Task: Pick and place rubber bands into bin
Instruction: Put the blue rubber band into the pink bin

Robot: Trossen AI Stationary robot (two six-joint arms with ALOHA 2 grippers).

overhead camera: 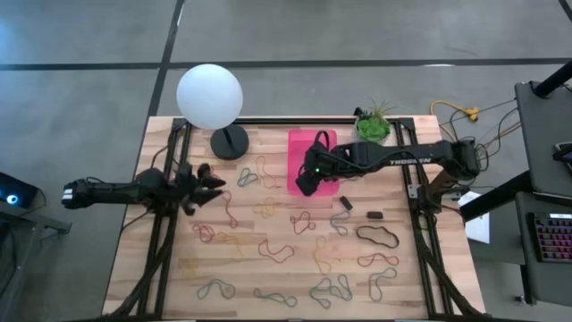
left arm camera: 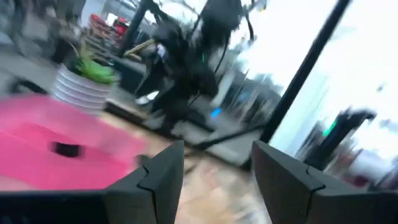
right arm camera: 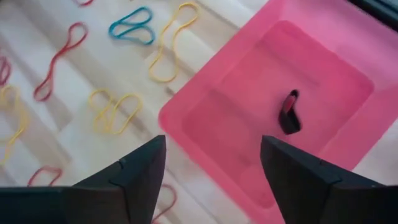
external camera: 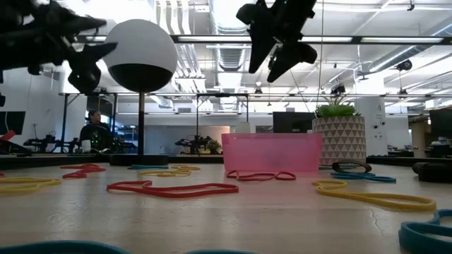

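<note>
The pink bin (overhead camera: 312,159) stands on the far middle of the table; in the right wrist view the bin (right arm camera: 292,118) holds one black rubber band (right arm camera: 290,113). Many red, yellow, teal and black rubber bands (overhead camera: 295,243) lie scattered over the wood. My right gripper (overhead camera: 307,182) hovers open above the bin's near edge, its fingers (right arm camera: 208,168) holding nothing. My left gripper (overhead camera: 212,186) is raised over the table's left part, open and holding nothing, its fingers (left arm camera: 214,180) pointing toward the bin (left arm camera: 56,140).
A lamp with a white globe (overhead camera: 209,96) and a black round base (overhead camera: 230,141) stands left of the bin. A white pot with a green plant (overhead camera: 374,125) sits at the far right. Two small wide black rubber bands lie among the other bands.
</note>
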